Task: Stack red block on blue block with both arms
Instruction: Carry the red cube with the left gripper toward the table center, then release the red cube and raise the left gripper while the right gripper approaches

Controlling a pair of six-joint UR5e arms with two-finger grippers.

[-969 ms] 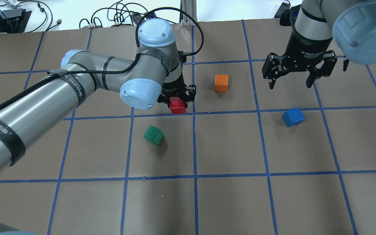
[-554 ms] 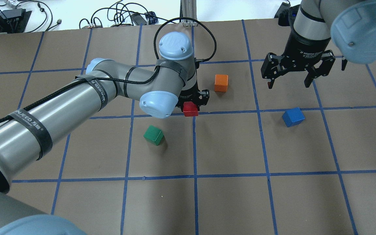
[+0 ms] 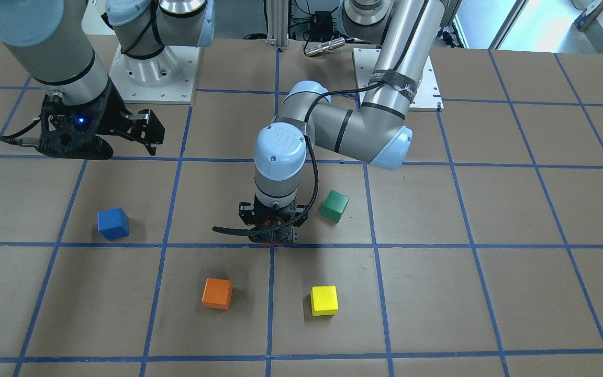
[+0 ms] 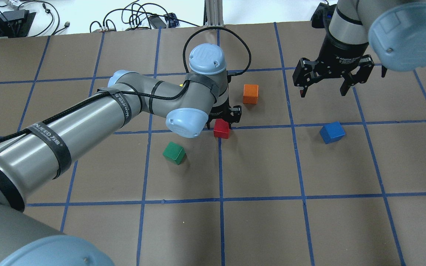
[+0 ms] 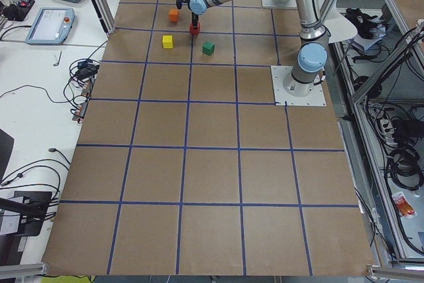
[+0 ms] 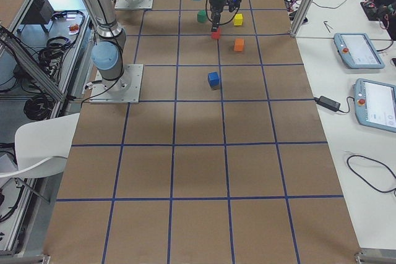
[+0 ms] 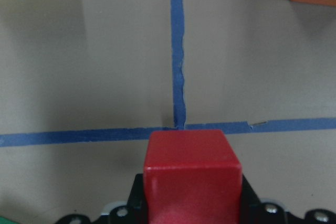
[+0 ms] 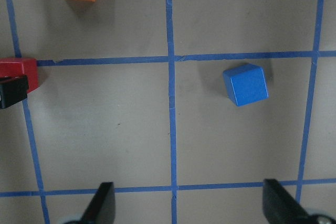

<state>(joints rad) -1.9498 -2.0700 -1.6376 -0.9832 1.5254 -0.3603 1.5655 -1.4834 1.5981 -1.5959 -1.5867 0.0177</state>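
Brown paper tabletop [image 4: 264,229] gridded in blue tape [image 4: 221,200], left pincer [image 4: 223,122] letting go of red block [image 4: 221,130], right pincer [image 4: 322,92] spread wide

"ANJEED" is printed on a black strap [image 4: 50,142] around the left arm [image 4: 87,118], centre left overhead, and "2F Adaptive" on the right gripper [image 4: 322,91], upper right.

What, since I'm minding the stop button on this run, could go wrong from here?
1. The blue block lies skewed to the tape grid; the red block, being let go by the left gripper, might later land twisted on it and slide off.
2. The open right gripper hangs near the blue block, so the grippers could clash if the left moves across.
3. The orange block sits close beside the left gripper; a swing may knock it.
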